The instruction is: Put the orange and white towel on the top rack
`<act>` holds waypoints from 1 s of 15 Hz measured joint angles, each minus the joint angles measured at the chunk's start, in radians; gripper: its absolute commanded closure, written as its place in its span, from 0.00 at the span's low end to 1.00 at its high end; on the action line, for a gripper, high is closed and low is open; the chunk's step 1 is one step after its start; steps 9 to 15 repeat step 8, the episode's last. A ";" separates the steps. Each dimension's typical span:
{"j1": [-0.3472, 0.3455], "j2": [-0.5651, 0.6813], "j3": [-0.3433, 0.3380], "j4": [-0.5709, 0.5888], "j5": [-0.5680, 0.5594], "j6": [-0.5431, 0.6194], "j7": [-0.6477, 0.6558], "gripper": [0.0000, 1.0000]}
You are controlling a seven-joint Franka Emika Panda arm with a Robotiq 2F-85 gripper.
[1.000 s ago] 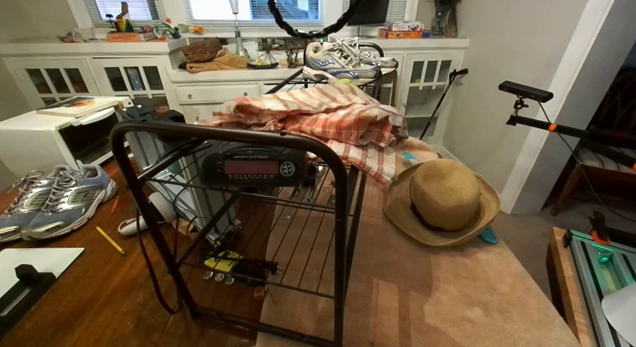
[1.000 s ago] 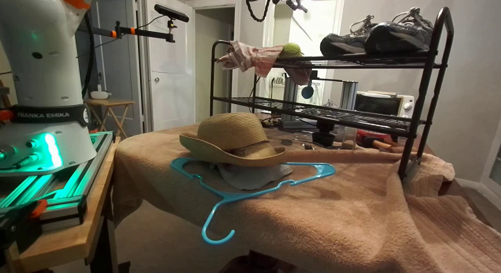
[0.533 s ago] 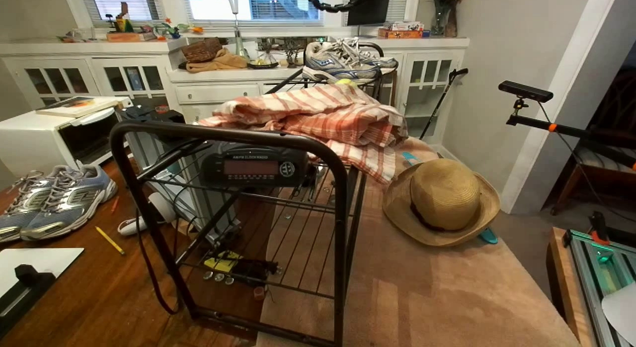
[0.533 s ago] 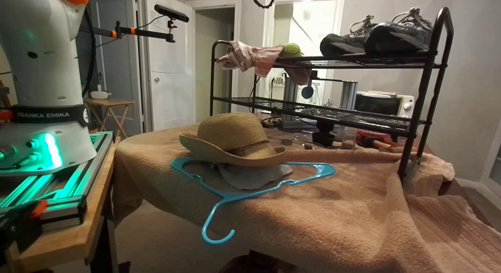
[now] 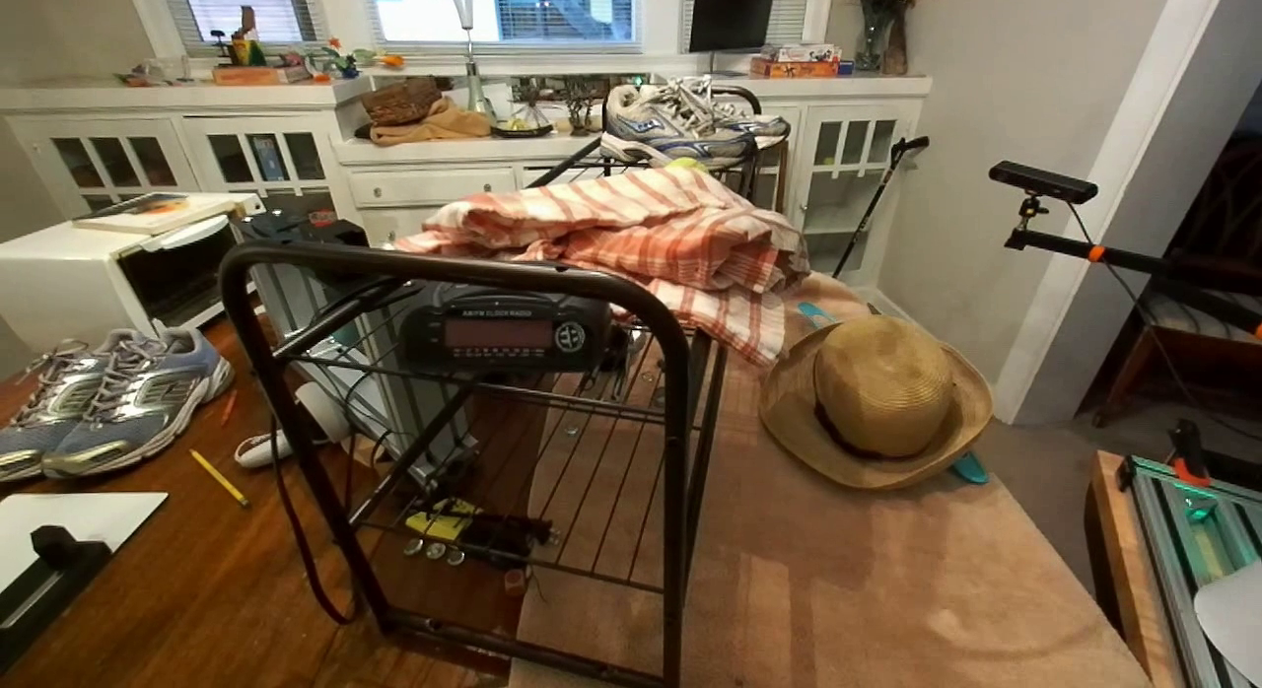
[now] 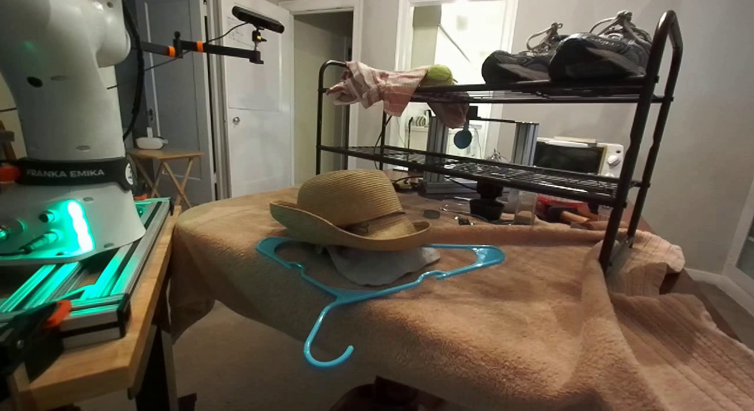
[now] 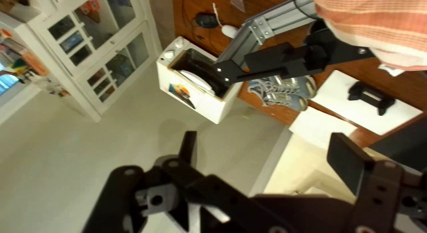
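The orange and white striped towel (image 5: 631, 220) lies crumpled over the top shelf of the dark metal rack (image 5: 680, 451), part of it hanging over the side. In an exterior view the towel (image 6: 383, 87) drapes over one end of the rack's top shelf (image 6: 565, 92), against a tennis ball (image 6: 439, 75). In the wrist view part of the towel (image 7: 377, 22) shows at the top right. My gripper (image 7: 263, 138) is open with nothing between its fingers. The gripper is out of view in both exterior views.
Shoes (image 6: 595, 55) stand at the other end of the top shelf. A clock radio (image 5: 503, 328) sits behind the rack's near end bar. A straw hat (image 6: 353, 205) and a blue hanger (image 6: 365, 293) lie on the blanket. A toaster oven (image 7: 196, 79) stands beyond.
My gripper and its black cable have moved up, out of both exterior views. The arm above its base has shifted slightly left. The towel has not moved.
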 measured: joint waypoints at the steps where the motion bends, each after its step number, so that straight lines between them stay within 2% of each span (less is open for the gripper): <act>1: -0.019 -0.025 0.015 -0.019 0.079 -0.029 -0.073 0.00; 2: -0.029 -0.045 0.019 -0.035 0.129 -0.050 -0.123 0.00; 4: -0.038 -0.068 0.020 -0.057 0.159 -0.058 -0.153 0.00; 15: -0.040 -0.073 0.024 -0.072 0.163 -0.058 -0.157 0.00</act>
